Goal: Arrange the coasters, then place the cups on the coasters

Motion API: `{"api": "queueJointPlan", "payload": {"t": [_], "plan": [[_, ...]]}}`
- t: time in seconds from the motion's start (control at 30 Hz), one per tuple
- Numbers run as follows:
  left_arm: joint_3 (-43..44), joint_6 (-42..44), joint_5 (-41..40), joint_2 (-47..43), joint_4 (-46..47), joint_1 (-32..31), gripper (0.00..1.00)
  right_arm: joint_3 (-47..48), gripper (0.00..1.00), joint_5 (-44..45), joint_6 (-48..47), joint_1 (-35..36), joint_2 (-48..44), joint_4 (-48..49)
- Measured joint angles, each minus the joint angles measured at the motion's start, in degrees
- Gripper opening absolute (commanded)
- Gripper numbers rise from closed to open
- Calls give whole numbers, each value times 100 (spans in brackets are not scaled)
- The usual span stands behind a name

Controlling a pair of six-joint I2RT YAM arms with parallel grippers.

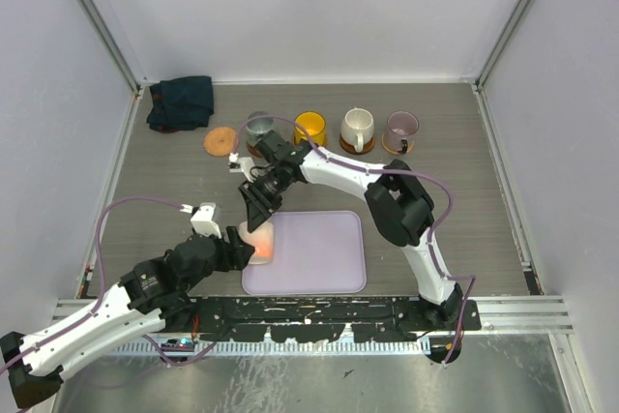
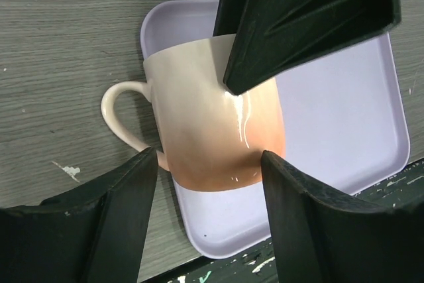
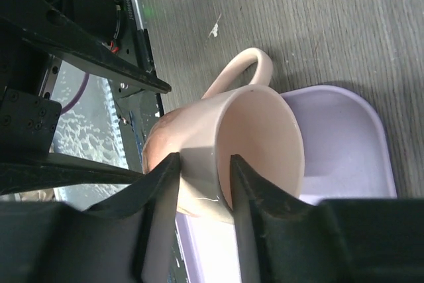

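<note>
A pale pink cup (image 1: 260,240) lies on its side over the left rim of the lilac tray (image 1: 319,258), mouth facing the far side, handle (image 2: 122,117) out over the table. My right gripper (image 3: 204,161) straddles its wall at the rim (image 3: 262,97), one finger inside the mouth, one on the outside, jaws narrowed but still apart. My left gripper (image 2: 210,160) is open, its fingers flanking the cup's base (image 2: 212,180), with a gap on the handle side. Grey-green (image 1: 259,128), yellow (image 1: 310,127), cream (image 1: 357,128) and purple-grey (image 1: 401,126) cups stand in a row on coasters.
One orange-tan coaster (image 1: 220,140) lies bare at the left end of the row. A dark folded cloth (image 1: 181,103) sits in the far left corner. The right arm (image 1: 348,169) stretches across in front of the cups.
</note>
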Motion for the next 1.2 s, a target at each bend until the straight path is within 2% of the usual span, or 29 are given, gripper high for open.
{"api": "queueJointPlan", "payload": {"t": [0.13,0.27,0.47,0.73,1.1,1.2], "plan": [[20,-26,-9,35,-9,-2,64,4,10,-232,-39,-48,-2,17],[26,-57,24,61,-28,-17,65,15,1,-671,35,-52,-28,11],[26,-72,13,83,-105,-28,64,48,1,-573,-57,66,-133,-114],[26,-70,13,81,-153,-33,65,59,1,385,-354,376,-457,-393],[26,28,13,-372,-166,-33,65,-695,1,1515,-337,715,-1174,-323],[26,42,13,-428,-188,-33,65,-981,6,1801,-284,791,-1388,-151]]}}
